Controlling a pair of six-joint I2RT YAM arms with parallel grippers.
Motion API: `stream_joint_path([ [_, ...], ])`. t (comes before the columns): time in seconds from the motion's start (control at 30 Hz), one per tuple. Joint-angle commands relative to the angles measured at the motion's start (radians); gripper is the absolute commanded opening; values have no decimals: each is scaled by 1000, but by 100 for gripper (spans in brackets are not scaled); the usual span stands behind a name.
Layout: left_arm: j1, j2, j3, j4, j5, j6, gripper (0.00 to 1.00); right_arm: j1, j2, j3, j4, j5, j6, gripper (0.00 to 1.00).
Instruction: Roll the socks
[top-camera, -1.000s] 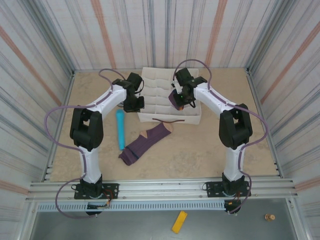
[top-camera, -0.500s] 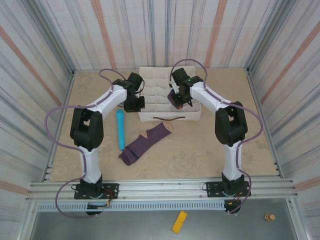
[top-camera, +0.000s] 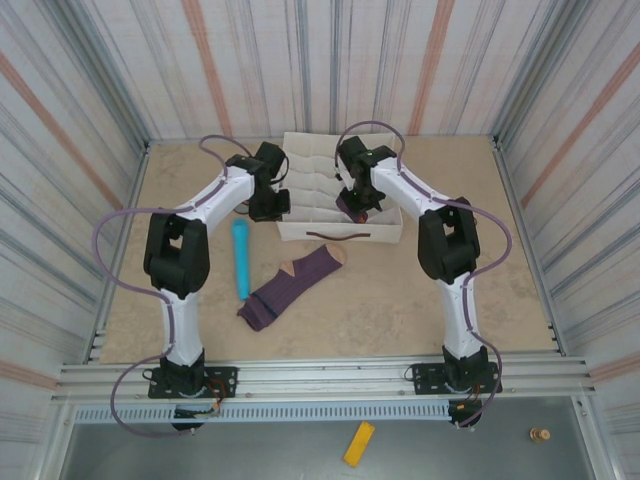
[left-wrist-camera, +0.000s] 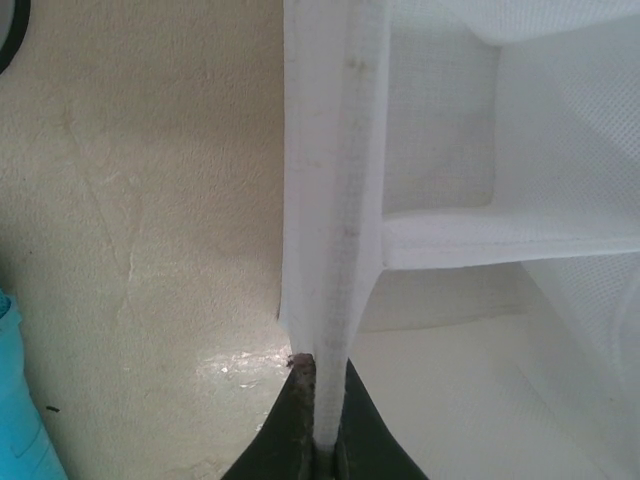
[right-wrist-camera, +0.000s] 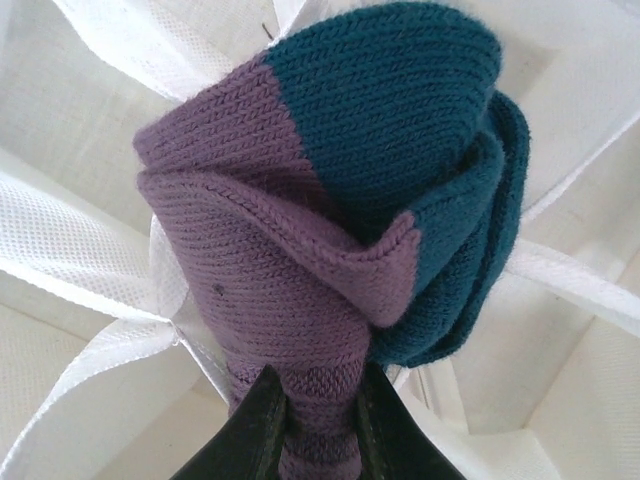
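Note:
A rolled purple sock with a dark teal toe (right-wrist-camera: 330, 210) is held over the white organiser's cells, my right gripper (right-wrist-camera: 320, 400) shut on its purple end. In the top view that gripper (top-camera: 352, 205) hangs above the organiser (top-camera: 300, 232). The other purple sock (top-camera: 290, 285), with a tan-orange toe, lies flat on the table in front of the organiser. My left gripper (left-wrist-camera: 322, 385) is shut on the organiser's left wall (left-wrist-camera: 335, 200), and it shows at that left edge from above (top-camera: 270, 205).
A light blue cylinder (top-camera: 241, 258) lies on the table left of the flat sock, its edge visible (left-wrist-camera: 15, 420). The organiser's fabric dividers (right-wrist-camera: 90, 240) cross beneath the rolled sock. Striped walls close in the table on three sides.
My right gripper has lowered the rolled sock a little over the organiser. The left arm and the flat sock have not moved.

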Motion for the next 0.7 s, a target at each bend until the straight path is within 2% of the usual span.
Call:
stream_joint_path([
  [0.0,5,38,19,-31,-9,21,0,-8,100,42,-154,13,-10,0],
  [0.13,7,46,34,-40,-14,26,0,-13,166,122,-238,9,5,0],
  [0.3,13,59,43,-58,-31,11,0,-8,215,159,-350,108,63,0],
  [0.47,26,64,38,-59,-38,-29,0,2,147,50,-286,164,111,0],
  [0.6,30,64,41,-70,-53,-37,0,-8,154,51,-315,220,144,0],
  [0.67,34,64,42,-67,-49,-35,0,-20,161,57,-317,204,157,0],
])
